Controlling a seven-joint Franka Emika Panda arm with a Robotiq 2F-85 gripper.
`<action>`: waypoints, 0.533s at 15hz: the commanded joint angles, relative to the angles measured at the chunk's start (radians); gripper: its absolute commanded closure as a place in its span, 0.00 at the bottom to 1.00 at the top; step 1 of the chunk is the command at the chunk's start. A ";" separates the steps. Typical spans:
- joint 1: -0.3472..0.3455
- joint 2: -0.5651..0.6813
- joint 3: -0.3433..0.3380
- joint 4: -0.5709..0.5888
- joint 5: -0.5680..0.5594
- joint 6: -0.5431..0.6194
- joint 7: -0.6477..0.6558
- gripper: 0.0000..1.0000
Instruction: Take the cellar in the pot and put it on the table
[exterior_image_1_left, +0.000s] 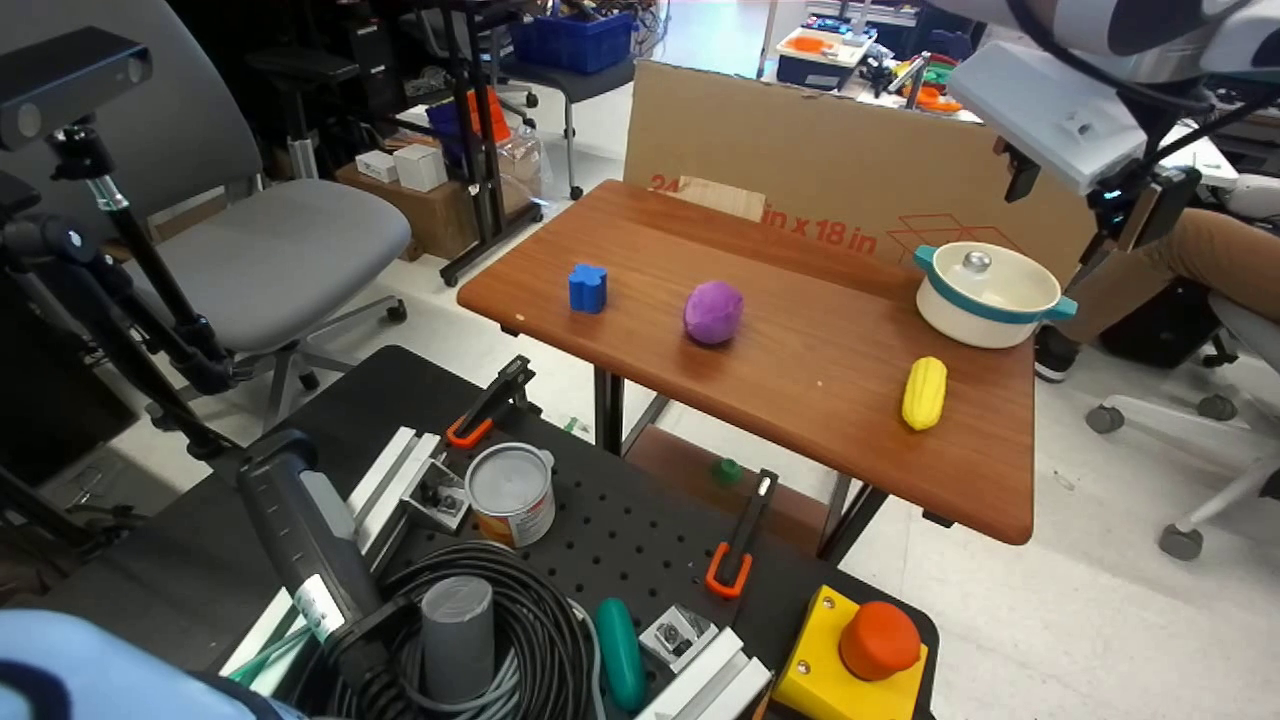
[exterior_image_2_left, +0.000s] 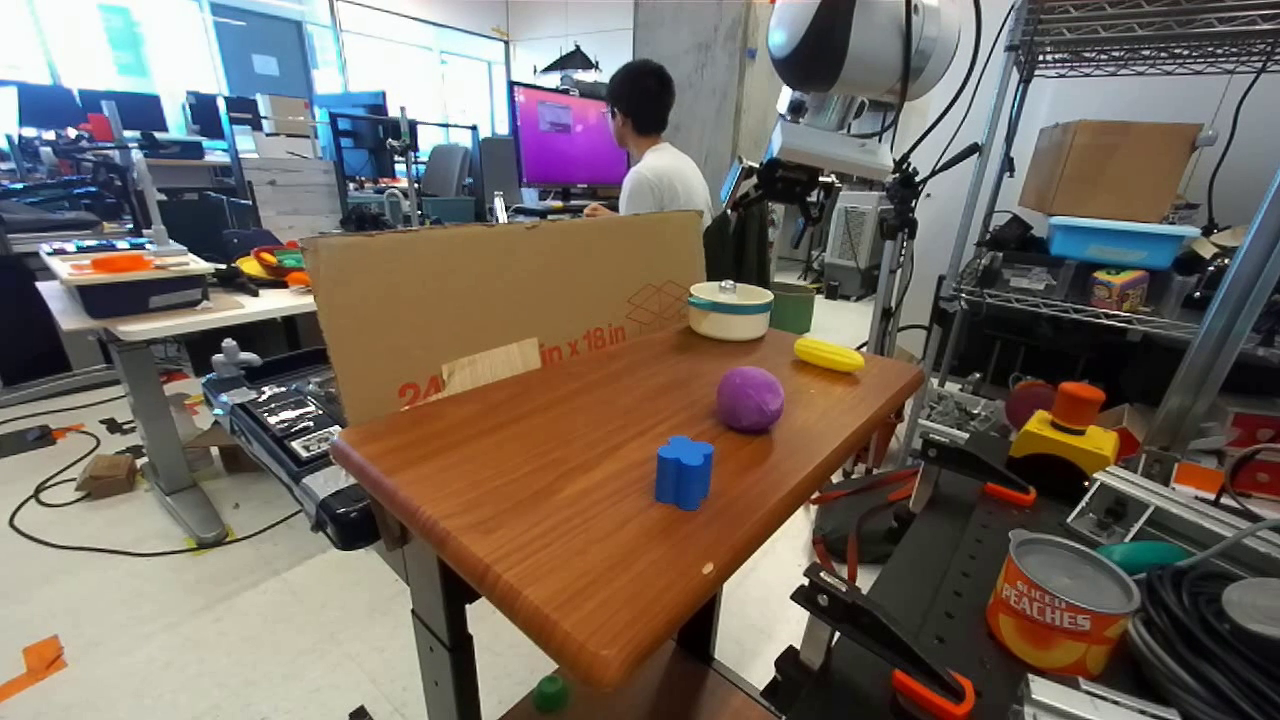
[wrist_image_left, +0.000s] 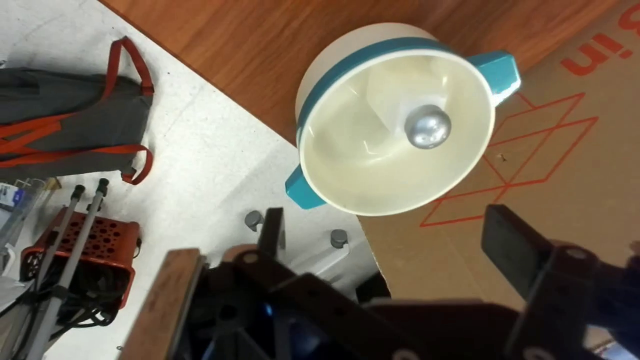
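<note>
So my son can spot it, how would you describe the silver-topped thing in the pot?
Find the brown wooden table beside the printed cardboard panel. On it sits a round cream pot with a teal band and handles. Inside is the cellar, whose shiny, rounded silver top sets it apart from the yellow piece, purple lump and blue block outside.

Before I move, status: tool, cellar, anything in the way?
Tool open and empty, higher than the pot. Cellar inside, silver top up. Pot wall around it; nothing seen covering it.
</note>
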 joint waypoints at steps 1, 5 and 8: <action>0.024 0.063 -0.016 0.058 -0.038 -0.005 0.057 0.00; 0.041 0.104 -0.008 0.117 -0.031 -0.023 0.085 0.00; 0.058 0.133 -0.011 0.152 -0.034 -0.032 0.107 0.00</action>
